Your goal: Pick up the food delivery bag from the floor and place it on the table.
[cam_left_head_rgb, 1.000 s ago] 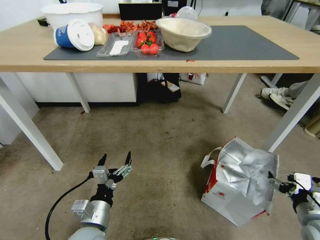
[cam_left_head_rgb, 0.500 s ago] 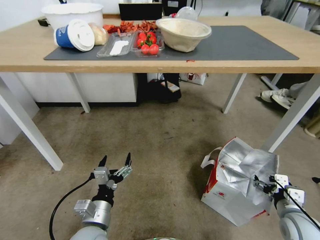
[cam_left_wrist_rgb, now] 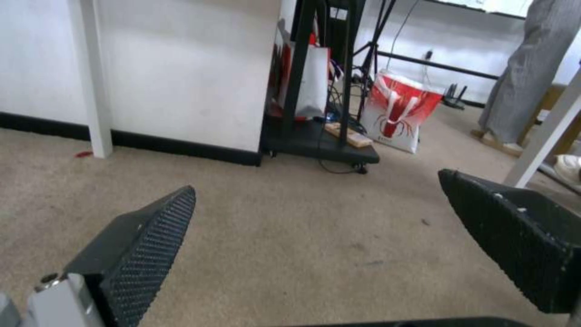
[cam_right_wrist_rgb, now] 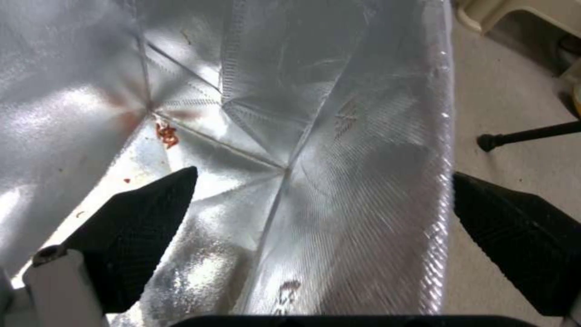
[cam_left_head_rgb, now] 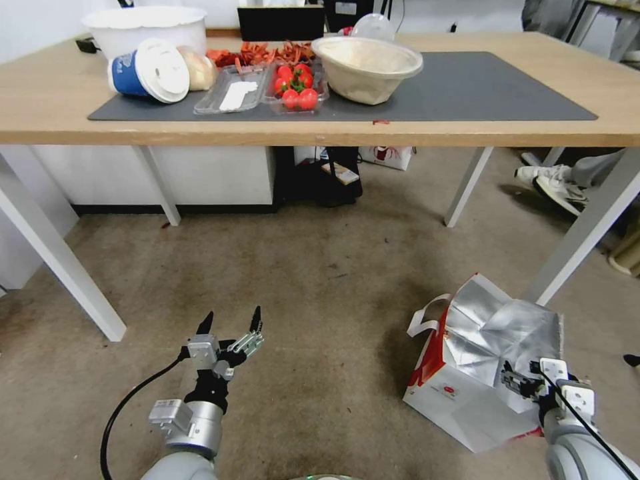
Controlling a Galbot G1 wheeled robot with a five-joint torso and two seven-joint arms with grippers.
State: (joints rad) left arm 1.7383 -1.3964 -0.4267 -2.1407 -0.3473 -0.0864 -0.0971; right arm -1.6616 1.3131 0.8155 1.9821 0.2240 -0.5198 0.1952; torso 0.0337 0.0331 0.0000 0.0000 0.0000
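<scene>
My right gripper (cam_left_head_rgb: pixel 527 380), jaws spread, has slid in over the food delivery bag (cam_left_head_rgb: pixel 477 360), straddling its foil wall. The bag nudges slightly; I reckon the grasp is close. Left gripper (cam_left_head_rgb: pixel 230 323) waits open.

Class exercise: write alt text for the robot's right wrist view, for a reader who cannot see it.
The right gripper, jaws open, straddles the silver foil wall of the food delivery bag, one finger inside and one outside. Grey-brown floor shows beyond the bag's edge.

We're in an office or lab workspace: stained grey-brown carpet (cam_left_head_rgb: pixel 313 267) underfoot, a light-wood table (cam_left_head_rgb: pixel 40 100) on white legs, a wheeled black equipment rack (cam_left_wrist_rgb: pixel 321 91) trailing cables by the white wall (cam_left_wrist_rgb: pixel 181 68), and a chair base (cam_right_wrist_rgb: pixel 526 134) nearby.
</scene>
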